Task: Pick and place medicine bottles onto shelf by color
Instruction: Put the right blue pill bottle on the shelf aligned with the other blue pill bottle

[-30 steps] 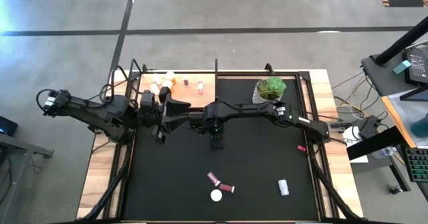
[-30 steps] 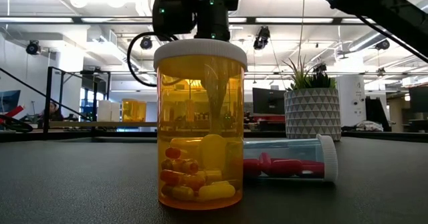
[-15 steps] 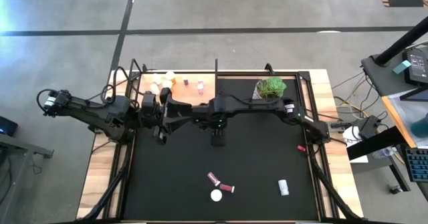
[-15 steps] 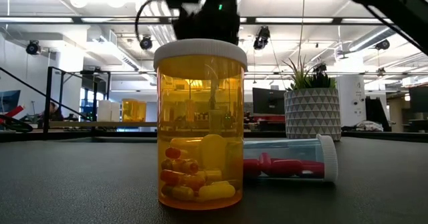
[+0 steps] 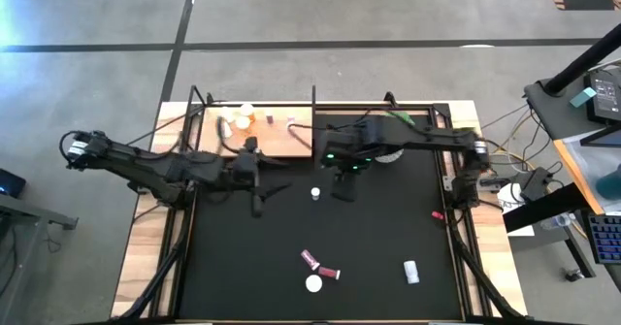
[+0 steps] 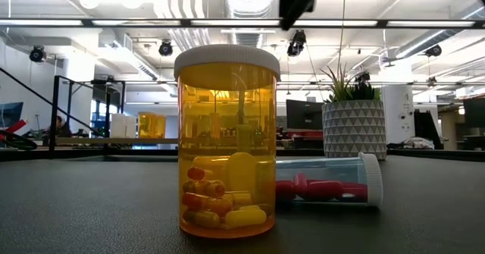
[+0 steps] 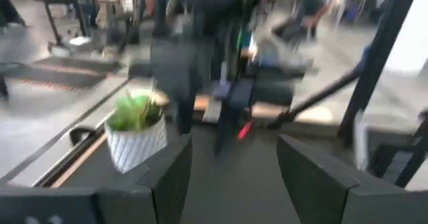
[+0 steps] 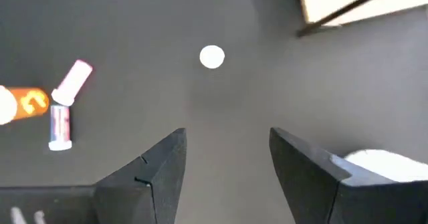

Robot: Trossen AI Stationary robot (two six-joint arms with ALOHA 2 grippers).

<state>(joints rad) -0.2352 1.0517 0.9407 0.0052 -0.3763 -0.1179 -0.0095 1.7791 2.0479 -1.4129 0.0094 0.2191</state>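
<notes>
A white-capped bottle (image 5: 315, 194) stands alone on its base in the middle of the black mat; from above it shows as a white disc (image 8: 212, 57). My right gripper (image 8: 227, 164) hangs open high above the mat, just right of it (image 5: 342, 187). My left gripper (image 5: 263, 199) is open at the bottle's left, pointing level across the table (image 7: 234, 177). Neither touches anything. The shelf (image 5: 281, 136), a pale wooden board at the far left, carries several small bottles (image 5: 243, 119). An orange bottle (image 6: 227, 140) stands near the front edge beside a lying clear bottle (image 6: 326, 182) holding red capsules.
A potted green plant (image 5: 393, 131) stands at the far side of the mat, partly under my right arm. Another white bottle (image 5: 411, 272) lies at the near right, and a small red item (image 5: 438, 214) sits by the right edge. Metal frame rails border the table.
My right gripper has risen from the mat's middle and drawn back toward the far right, leaving the white-capped bottle standing where it was. My left gripper has swung from beside the shelf toward the near edge and the mat's middle, dropping a little and turning.
</notes>
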